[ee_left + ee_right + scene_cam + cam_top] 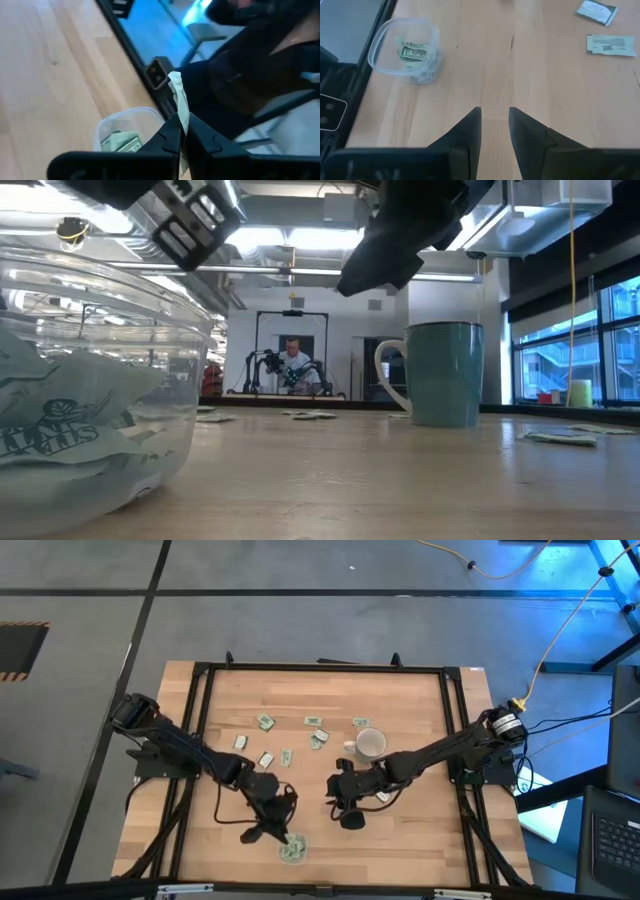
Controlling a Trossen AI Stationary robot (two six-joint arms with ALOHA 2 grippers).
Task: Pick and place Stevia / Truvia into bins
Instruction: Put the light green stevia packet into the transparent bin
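Note:
The bin (292, 851) is a small clear dish near the table's front edge, with several green and white sachets inside (412, 51). My left gripper (183, 125) is just left of the bin (120, 131) and above it, shut on one white sachet (178, 95). My right gripper (495, 120) stands open over bare wood to the right of the bin, with nothing between its fingers. Several more Stevia sachets (265, 722) lie flat on the table's far half, to the left of the white mug (371, 744). My left gripper pinches one end of the sachet (184, 118) between its two fingertips. The rest of the sachet sticks out past the tips, crumpled and seen edge-on. It is lifted clear of the table, beside the bin's rim.
Two sachets (611, 44) lie on the wood beyond my right gripper, and one (560, 437) lies near the mug (440, 372). The black frame rail (159, 73) runs along the table's edge by the bin. Bare wood lies between the bin and the mug.

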